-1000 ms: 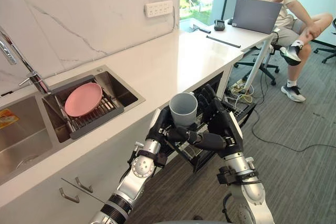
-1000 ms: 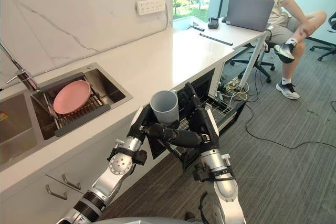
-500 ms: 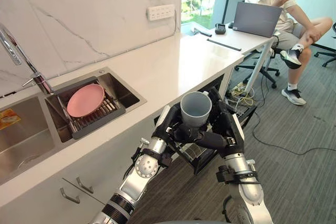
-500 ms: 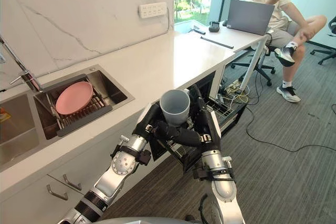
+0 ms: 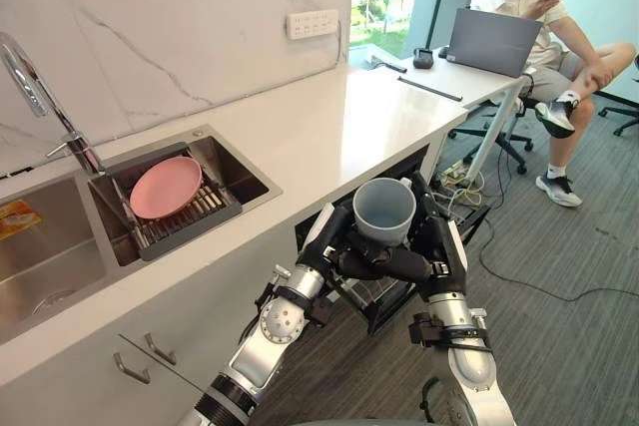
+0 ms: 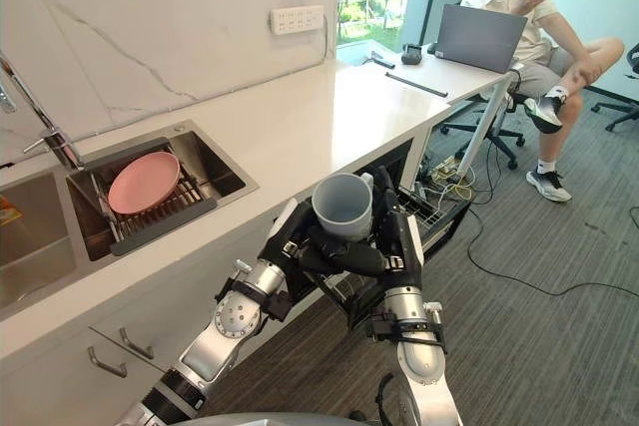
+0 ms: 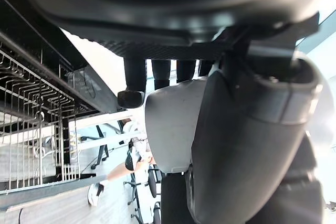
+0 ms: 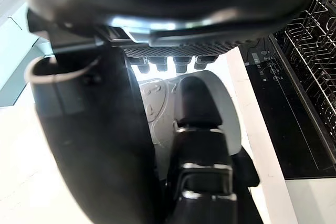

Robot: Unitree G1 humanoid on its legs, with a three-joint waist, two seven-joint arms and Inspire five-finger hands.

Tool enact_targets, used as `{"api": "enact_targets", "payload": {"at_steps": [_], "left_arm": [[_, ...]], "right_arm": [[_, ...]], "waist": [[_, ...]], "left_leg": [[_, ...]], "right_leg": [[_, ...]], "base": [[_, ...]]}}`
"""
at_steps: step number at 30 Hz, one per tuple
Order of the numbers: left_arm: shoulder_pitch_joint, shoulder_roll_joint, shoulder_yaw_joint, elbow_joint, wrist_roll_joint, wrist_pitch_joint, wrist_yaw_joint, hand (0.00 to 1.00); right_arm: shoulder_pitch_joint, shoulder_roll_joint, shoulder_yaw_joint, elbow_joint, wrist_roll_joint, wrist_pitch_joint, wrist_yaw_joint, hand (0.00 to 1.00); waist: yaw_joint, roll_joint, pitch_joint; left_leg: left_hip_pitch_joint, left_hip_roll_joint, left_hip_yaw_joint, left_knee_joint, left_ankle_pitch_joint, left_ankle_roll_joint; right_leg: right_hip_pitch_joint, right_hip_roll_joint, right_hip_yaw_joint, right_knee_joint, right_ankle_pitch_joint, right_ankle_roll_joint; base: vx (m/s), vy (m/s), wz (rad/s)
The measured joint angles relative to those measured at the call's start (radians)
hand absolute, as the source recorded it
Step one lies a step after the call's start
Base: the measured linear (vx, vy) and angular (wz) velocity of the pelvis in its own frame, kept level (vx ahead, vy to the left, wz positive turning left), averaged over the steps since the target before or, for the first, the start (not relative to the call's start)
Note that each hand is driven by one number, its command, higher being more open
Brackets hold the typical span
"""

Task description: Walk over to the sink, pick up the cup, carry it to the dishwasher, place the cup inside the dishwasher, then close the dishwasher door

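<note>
A grey cup (image 5: pixel 384 211) is held upright in the air, in front of the counter edge and above the open dishwasher (image 5: pixel 391 291). My left hand (image 5: pixel 333 239) grips the cup's left side and my right hand (image 5: pixel 440 244) is open at its right side, with a thumb crossing under the cup. In the left wrist view the cup (image 7: pixel 170 124) sits between thumb and fingers (image 7: pixel 135 85), with the dishwasher's wire rack (image 7: pixel 31 129) beyond. In the right wrist view the cup (image 8: pixel 157 106) shows past my right hand's thumb (image 8: pixel 89 145), with the rack (image 8: pixel 315 35) beside it.
A pink plate (image 5: pixel 165 187) lies on a rack in the sink (image 5: pixel 240 179), with a faucet (image 5: pixel 40 97) behind. The white counter (image 5: pixel 339 127) runs right to a desk with a laptop (image 5: pixel 489 42). A seated person (image 5: pixel 559 37) and floor cables (image 5: pixel 539 276) lie to the right.
My left hand has carried the cup a little up and to the right, closer over the open dishwasher. The camera has shifted slightly too.
</note>
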Motion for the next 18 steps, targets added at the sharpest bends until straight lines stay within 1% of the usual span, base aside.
{"api": "enact_targets", "payload": {"at_steps": [4, 6, 12, 16, 17, 18], "left_arm": [[0.010, 0.000, -0.006, 0.000, -0.036, 0.008, -0.015, 0.00], [0.019, -0.001, -0.010, -0.006, -0.053, 0.010, -0.023, 0.00], [0.037, -0.004, -0.023, -0.024, -0.104, 0.043, -0.040, 0.00], [0.040, -0.004, -0.027, -0.022, -0.116, 0.047, -0.040, 0.00], [0.042, -0.004, -0.027, -0.022, -0.116, 0.047, -0.039, 1.00], [0.048, -0.004, -0.027, -0.020, -0.117, 0.046, -0.037, 1.00]], "right_arm": [[0.001, -0.002, 0.011, 0.010, -0.002, 0.000, -0.012, 0.00], [0.001, -0.001, 0.011, 0.011, -0.002, -0.001, -0.021, 0.00], [0.000, -0.007, 0.013, 0.016, -0.017, -0.004, -0.035, 0.00], [0.000, -0.013, 0.017, 0.017, -0.017, -0.003, -0.040, 0.00], [0.000, -0.014, 0.019, 0.019, -0.017, -0.003, -0.041, 0.00], [0.000, -0.016, 0.021, 0.023, -0.017, -0.003, -0.043, 0.00]], "waist": [[0.000, -0.014, 0.000], [0.000, -0.014, 0.000], [0.005, -0.020, 0.002], [0.005, -0.024, 0.003], [0.005, -0.026, 0.003], [0.005, -0.028, 0.002]], "left_leg": [[-0.001, 0.000, 0.000, 0.001, 0.000, 0.000], [-0.002, -0.001, -0.002, 0.001, 0.000, 0.000], [-0.008, -0.004, -0.006, 0.002, 0.000, 0.000], [-0.008, -0.005, -0.006, 0.002, 0.000, 0.000], [-0.008, -0.005, -0.007, 0.003, 0.000, 0.000], [-0.009, -0.005, -0.007, 0.003, 0.000, 0.000]], "right_leg": [[0.000, -0.001, -0.001, 0.001, 0.000, 0.000], [0.000, -0.003, -0.002, 0.001, -0.001, 0.001], [-0.005, -0.004, -0.004, 0.004, -0.002, 0.003], [-0.005, -0.004, -0.004, 0.004, -0.002, 0.003], [-0.005, -0.004, -0.004, 0.004, -0.002, 0.003], [-0.005, -0.004, -0.004, 0.004, -0.002, 0.003]], "base": [[0.00, 0.000, 0.00], [0.00, 0.000, 0.02], [0.00, 0.000, 0.00], [0.00, 0.000, 0.00], [0.00, 0.000, 0.00], [0.00, 0.000, 0.00]]}}
